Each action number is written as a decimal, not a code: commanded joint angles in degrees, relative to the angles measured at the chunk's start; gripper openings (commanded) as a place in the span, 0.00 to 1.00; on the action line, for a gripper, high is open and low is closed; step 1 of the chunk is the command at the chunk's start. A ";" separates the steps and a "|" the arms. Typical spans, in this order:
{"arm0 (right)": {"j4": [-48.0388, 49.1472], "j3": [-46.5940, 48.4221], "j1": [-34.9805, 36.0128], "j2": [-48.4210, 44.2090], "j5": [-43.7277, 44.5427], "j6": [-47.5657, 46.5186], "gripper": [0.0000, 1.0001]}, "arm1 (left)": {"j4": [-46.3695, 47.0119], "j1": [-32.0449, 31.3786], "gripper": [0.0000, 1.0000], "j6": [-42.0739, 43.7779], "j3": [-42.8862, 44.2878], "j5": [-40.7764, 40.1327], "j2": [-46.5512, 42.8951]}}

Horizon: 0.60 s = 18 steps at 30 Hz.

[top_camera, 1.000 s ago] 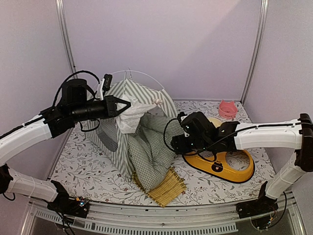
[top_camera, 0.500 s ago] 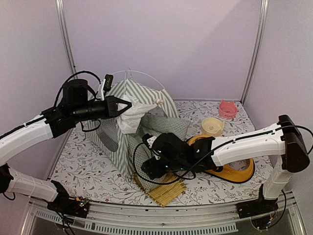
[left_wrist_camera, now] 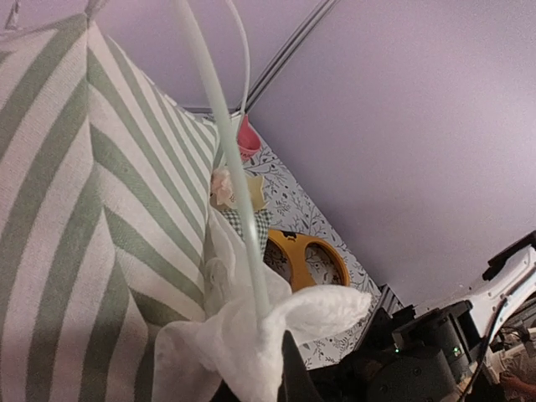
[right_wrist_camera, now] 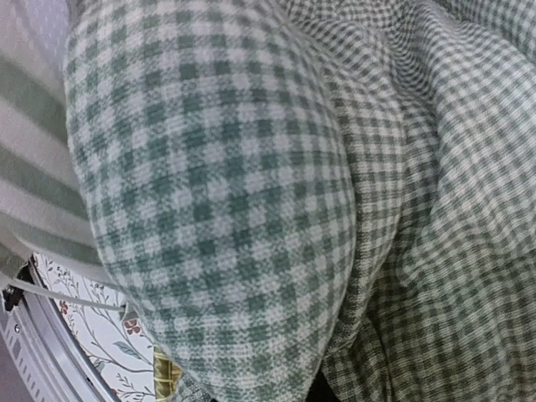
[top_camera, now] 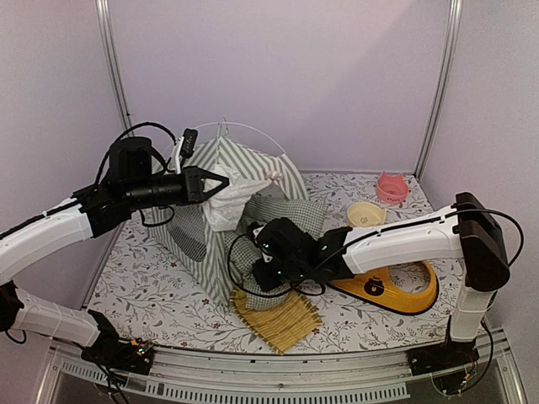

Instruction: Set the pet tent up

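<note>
The pet tent (top_camera: 187, 242), grey-green and white striped, stands at the back left with a thin white pole (left_wrist_camera: 224, 151) arching over its top. My left gripper (top_camera: 221, 183) is shut on the tent's white lace curtain (top_camera: 226, 204), holding it raised beside the doorway; in the left wrist view the lace (left_wrist_camera: 243, 343) is bunched over the dark fingertip (left_wrist_camera: 291, 368). A green-white gingham cushion (top_camera: 290, 215) spills out of the doorway. My right gripper (top_camera: 263, 268) is buried in its lower folds and has gathered them, and gingham (right_wrist_camera: 218, 193) fills the right wrist view, hiding the fingers.
A bamboo mat (top_camera: 282, 320) lies in front of the tent, partly under the cushion. A yellow feeder stand (top_camera: 396, 290) sits to the right, with a cream bowl (top_camera: 365, 214) and a pink bowl (top_camera: 392, 187) behind it. Walls close in on both sides.
The right arm swung left from the yellow stand to the cushion and closed into it. The cushion's lower part is now bunched up, exposing more of the mat. The left arm held still.
</note>
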 commanded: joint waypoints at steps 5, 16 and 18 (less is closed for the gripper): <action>12.06 3.87 -10.58 -7.42 -8.89 1.27 0.03 | 2.39 -0.82 0.00 1.28 -0.75 8.92 1.77; 22.60 5.84 -10.84 4.21 -12.85 5.10 0.04 | 7.32 -1.96 0.00 -0.82 0.87 13.04 -0.05; 22.64 5.90 -9.99 7.06 -13.24 5.33 0.05 | 8.15 -1.60 0.00 -1.38 0.78 13.67 -0.10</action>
